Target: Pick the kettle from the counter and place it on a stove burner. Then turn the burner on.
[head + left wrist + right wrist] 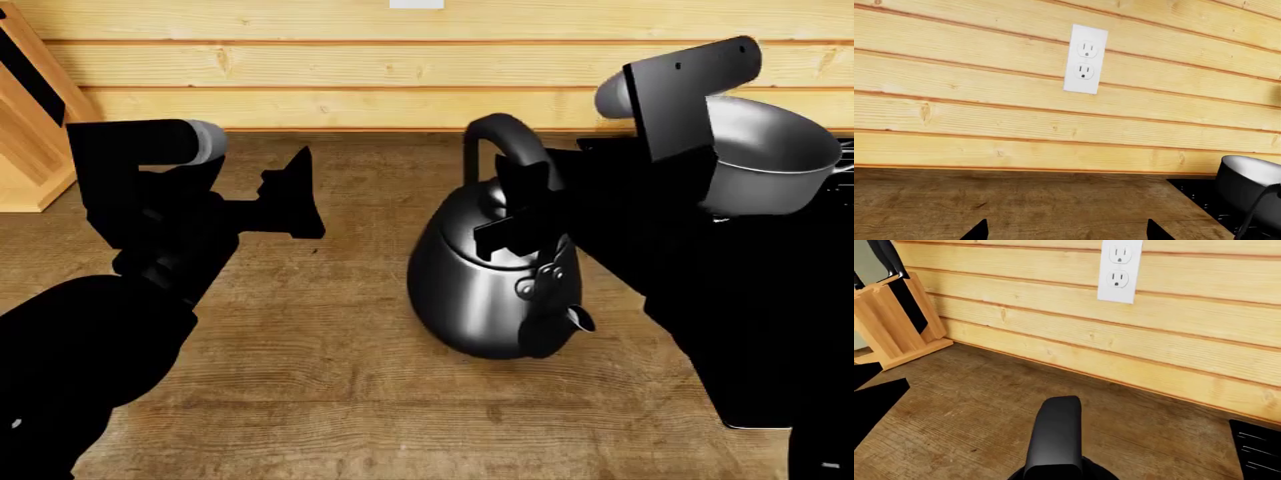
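Kettle [487, 275] stands upright on the brown wood-grain bench [320, 380], near the plank wall, with the open saucepan [767, 160] just beside it on the stove side. Right end effector [523, 215] sits at the kettle's arched handle [1056, 432], over the lid; whether it is clamped on the handle cannot be told. Left end effector [296, 195] hangs over bare bench well apart from the kettle, jaws spread and holding nothing.
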Controlling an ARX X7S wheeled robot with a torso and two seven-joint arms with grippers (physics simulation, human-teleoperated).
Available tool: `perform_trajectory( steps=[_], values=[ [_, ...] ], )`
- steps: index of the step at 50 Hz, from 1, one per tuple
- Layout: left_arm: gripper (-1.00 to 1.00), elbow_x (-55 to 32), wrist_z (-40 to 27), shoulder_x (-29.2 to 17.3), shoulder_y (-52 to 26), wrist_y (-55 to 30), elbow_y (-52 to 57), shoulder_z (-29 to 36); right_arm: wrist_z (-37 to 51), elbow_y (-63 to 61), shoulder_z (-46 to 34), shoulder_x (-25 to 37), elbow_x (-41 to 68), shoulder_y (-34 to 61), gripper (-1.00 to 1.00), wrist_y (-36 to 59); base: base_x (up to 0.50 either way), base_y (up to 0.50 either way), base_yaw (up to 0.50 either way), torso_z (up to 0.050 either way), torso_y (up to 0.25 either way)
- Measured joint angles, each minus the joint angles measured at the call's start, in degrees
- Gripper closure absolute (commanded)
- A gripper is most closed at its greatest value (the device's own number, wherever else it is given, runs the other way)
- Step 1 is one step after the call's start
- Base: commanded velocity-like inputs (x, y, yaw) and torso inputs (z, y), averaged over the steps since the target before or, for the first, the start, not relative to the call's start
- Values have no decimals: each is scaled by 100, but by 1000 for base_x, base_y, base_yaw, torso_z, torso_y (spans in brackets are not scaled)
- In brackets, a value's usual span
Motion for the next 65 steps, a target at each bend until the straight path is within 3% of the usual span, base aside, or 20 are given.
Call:
perform_trajectory(
  steps=[34, 65],
  values=[
    [-100, -301, -186, -88, -33, -106, 303, -75, 690, -198, 99, 281, 1008, 656, 100, 58, 0, 0, 0, 1, 2],
    [-100, -480, -312, -161, 12, -123, 530, -114, 1021, -404, 372, 520, 1518, 574, 100, -263, 0, 0, 0, 1, 2]
  ],
)
